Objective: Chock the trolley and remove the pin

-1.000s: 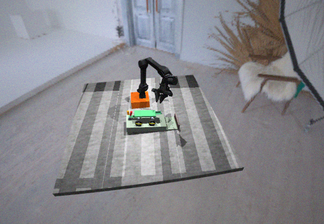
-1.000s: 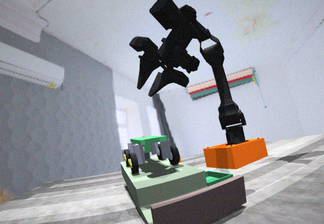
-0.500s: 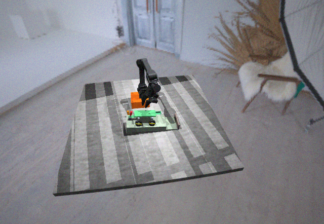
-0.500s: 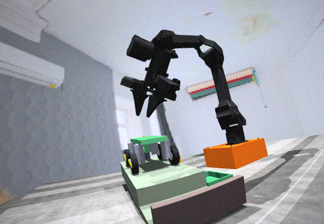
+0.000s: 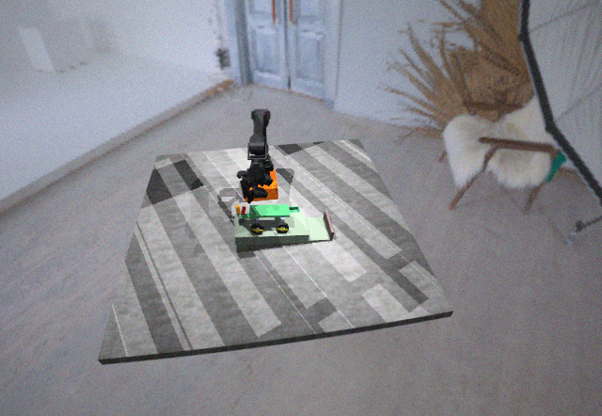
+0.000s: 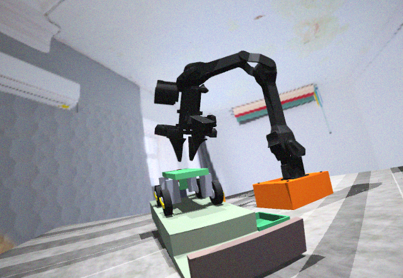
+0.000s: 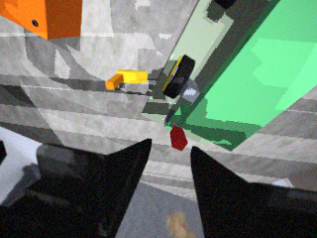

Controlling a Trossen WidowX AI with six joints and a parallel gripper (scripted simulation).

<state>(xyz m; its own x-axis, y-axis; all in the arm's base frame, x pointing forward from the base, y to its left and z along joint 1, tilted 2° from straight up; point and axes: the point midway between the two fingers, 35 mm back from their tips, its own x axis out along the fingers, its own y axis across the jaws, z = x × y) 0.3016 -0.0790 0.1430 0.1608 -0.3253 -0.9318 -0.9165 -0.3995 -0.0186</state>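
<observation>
Here, in the top view, my arm (image 5: 259, 136) (image 6: 229, 63) rises from the orange block (image 5: 272, 193) (image 6: 312, 187) (image 7: 64, 20) and bends over so that my gripper (image 5: 249, 198) (image 6: 186, 160) (image 7: 170, 146) faces down. The trolley (image 5: 269, 210) (image 6: 185, 173) (image 7: 263, 84) stands on the pale green ramp (image 5: 272, 240) (image 6: 211, 224) (image 7: 198, 42). The red pin head (image 5: 243, 210) (image 7: 178, 138) shows at its uphill end; the end board (image 5: 328, 225) (image 6: 247, 249) closes off the low end.

In the exterior view, my fingers are partly spread, tips pointing down above the trolley and apart from it. Nothing is between them. The green tray (image 6: 272, 225) lies beside the ramp, near the end board; its visible part is bare.

In the wrist view, the red pin head appears between my two fingertips in the picture, ungripped. The yellow chock (image 7: 133, 76), with its orange handle (image 7: 114, 81), lies beside the ramp, apart from the nearest wheel (image 7: 179, 75).
</observation>
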